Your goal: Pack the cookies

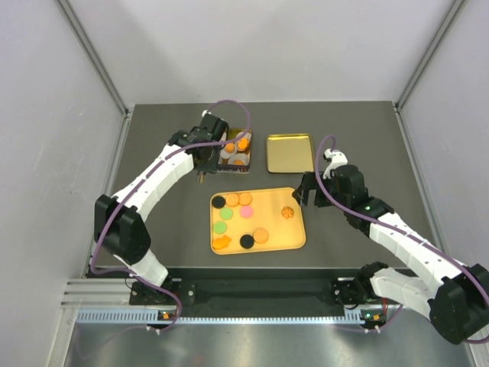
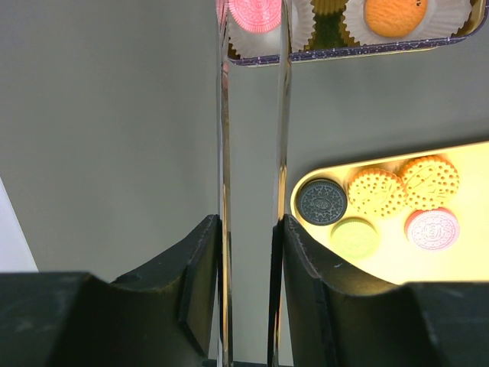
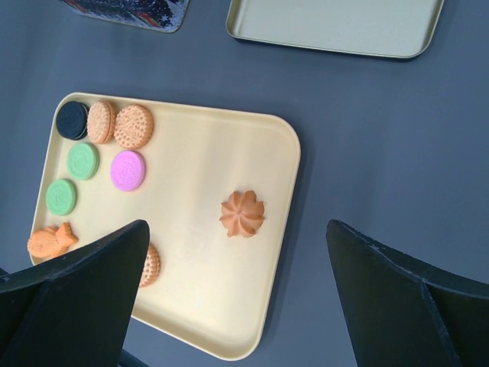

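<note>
1. The loose cookies lie on the yellow tray (image 3: 200,191) in the middle of the bench (image 1: 359,138). A few already sit in white paper cups inside the tin (image 2: 344,52) just behind the tray, beside the gold lid (image 3: 336,27).
2. The left fingers (image 2: 306,267) end in long thin blades. These flank a pink cookie (image 2: 256,11) seated in a paper cup (image 2: 302,23) at a corner of the tin. The blades run almost parallel with a narrow gap, and I cannot tell whether they are pinching the cookie or have let go.
3. This looks like the placing step. To do it well, part the blades only slightly, then lift straight away so they neither drag the cup's pleated wall nor tip the cookie.
4. The right fingers (image 3: 84,290) are spread wide and hold nothing. They hang over the tray's right side, with the flower-shaped orange cookie (image 3: 243,213) lying alone on the tray between them. It seems the easy next pick: move left over it while descending and close gently across its ridged edge.
5. Both arms serve one tin, so the right arm should wait until the left is clear.
</note>
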`<act>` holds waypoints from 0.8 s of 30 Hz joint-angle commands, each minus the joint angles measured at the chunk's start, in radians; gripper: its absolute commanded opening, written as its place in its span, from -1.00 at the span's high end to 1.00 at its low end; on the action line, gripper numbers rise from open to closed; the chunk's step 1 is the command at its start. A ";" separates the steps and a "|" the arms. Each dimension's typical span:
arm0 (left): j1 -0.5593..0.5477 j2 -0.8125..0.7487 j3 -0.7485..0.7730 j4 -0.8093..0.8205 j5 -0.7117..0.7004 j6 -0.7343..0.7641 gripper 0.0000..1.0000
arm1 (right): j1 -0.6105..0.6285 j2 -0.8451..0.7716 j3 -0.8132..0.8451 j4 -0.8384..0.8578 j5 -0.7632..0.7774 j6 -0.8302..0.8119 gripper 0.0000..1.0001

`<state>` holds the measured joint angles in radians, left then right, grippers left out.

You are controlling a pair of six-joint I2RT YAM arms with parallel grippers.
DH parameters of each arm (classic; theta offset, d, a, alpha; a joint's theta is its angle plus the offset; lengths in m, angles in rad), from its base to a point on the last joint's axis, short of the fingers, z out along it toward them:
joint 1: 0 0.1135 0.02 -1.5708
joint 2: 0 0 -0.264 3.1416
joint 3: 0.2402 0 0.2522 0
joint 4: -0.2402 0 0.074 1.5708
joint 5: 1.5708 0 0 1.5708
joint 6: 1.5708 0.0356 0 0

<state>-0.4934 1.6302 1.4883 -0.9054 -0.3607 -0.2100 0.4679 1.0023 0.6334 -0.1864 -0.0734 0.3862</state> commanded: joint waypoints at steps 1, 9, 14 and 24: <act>0.004 -0.035 -0.005 0.025 -0.011 -0.003 0.18 | -0.009 -0.024 0.003 0.039 0.003 0.000 -1.00; 0.006 -0.039 -0.011 0.028 -0.007 -0.003 0.14 | -0.009 -0.027 0.003 0.039 0.004 -0.003 -1.00; 0.004 -0.044 -0.010 0.033 0.006 -0.002 0.07 | -0.009 -0.025 0.003 0.036 0.003 -0.001 -1.00; 0.004 -0.050 -0.005 0.036 0.012 0.000 0.06 | -0.011 -0.021 0.006 0.038 0.001 -0.003 -0.99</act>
<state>-0.4927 1.6299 1.4769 -0.9051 -0.3523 -0.2104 0.4679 1.0012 0.6334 -0.1867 -0.0734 0.3862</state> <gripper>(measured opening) 0.471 0.996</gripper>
